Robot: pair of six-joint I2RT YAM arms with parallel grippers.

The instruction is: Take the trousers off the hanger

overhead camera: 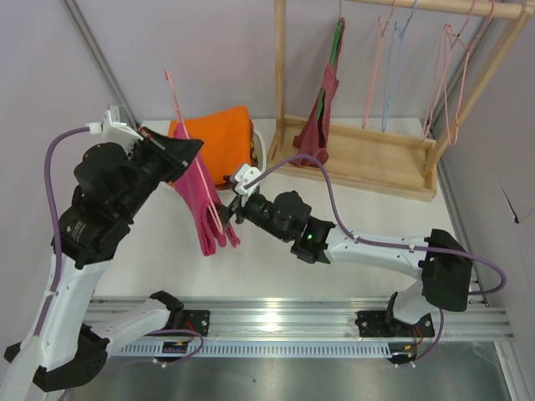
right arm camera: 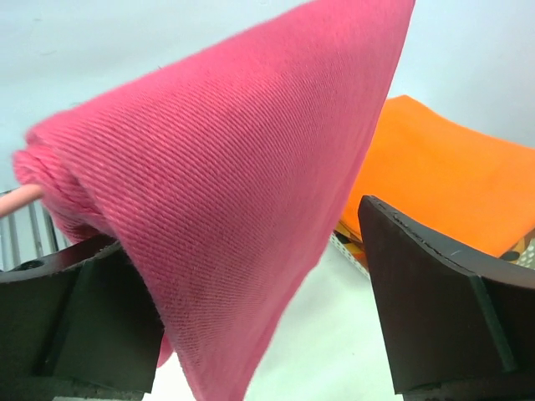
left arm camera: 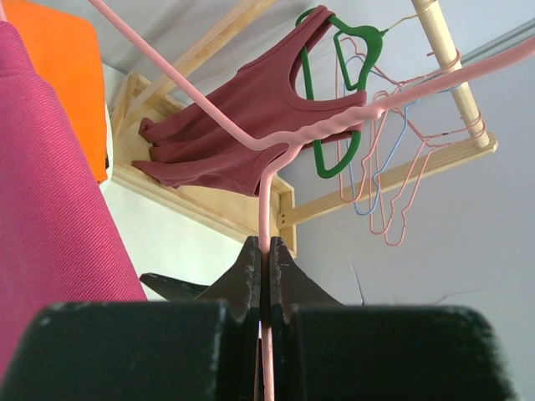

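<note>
Left end effector (left arm camera: 266, 255) clamped on hanger (left arm camera: 264, 205) wire. Right end effector (right arm camera: 242, 251) fingers apart, trousers (right arm camera: 234, 150) hanging between them.

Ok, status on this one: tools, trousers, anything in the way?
Left tool shut on hanger. Right tool open, trousers hanging between its jaws, not gripped. Orange cloth behind, not blocking.

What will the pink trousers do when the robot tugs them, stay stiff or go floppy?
Probably floppy: the trousers hang limp, draped over the hanger. Likely light too, since that thin wire alone carries them. Their ribbed weave, seen close up at the open right tool, looks grippy rather than slippery.
</note>
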